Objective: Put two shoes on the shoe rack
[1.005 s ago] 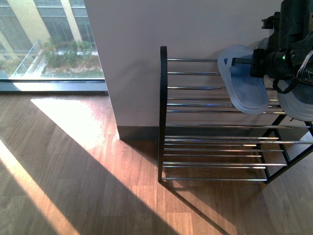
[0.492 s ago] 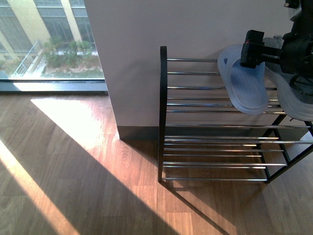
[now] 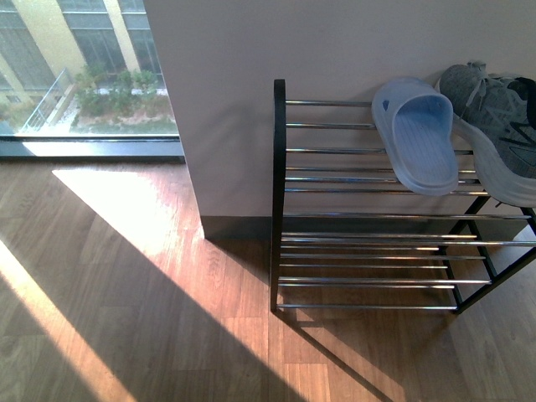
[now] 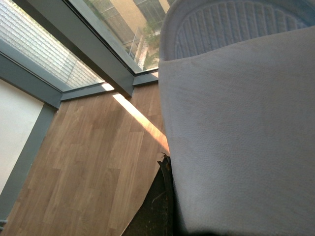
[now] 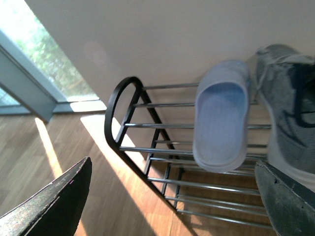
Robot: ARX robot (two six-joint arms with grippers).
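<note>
A pale blue rubber slide, broad strap toward the wall, lies on the top rods of the shoe rack, just beside a grey knit sneaker. The right gripper faces the rack, jaws spread wide around nothing. A second pale blue slide fills the left wrist view; whether the left gripper's jaws pinch it cannot be told.

- The low shoe rack of black arched side frames and chrome rods stands on the wood-plank floor, backed against the pale wall.
- A pale blue rubber slide sandal lies on the top tier, right of centre.
- A grey knit lace-up sneaker lies on the same tier, just beside the sandal's right.
- The large glass window is left of the wall.
</note>
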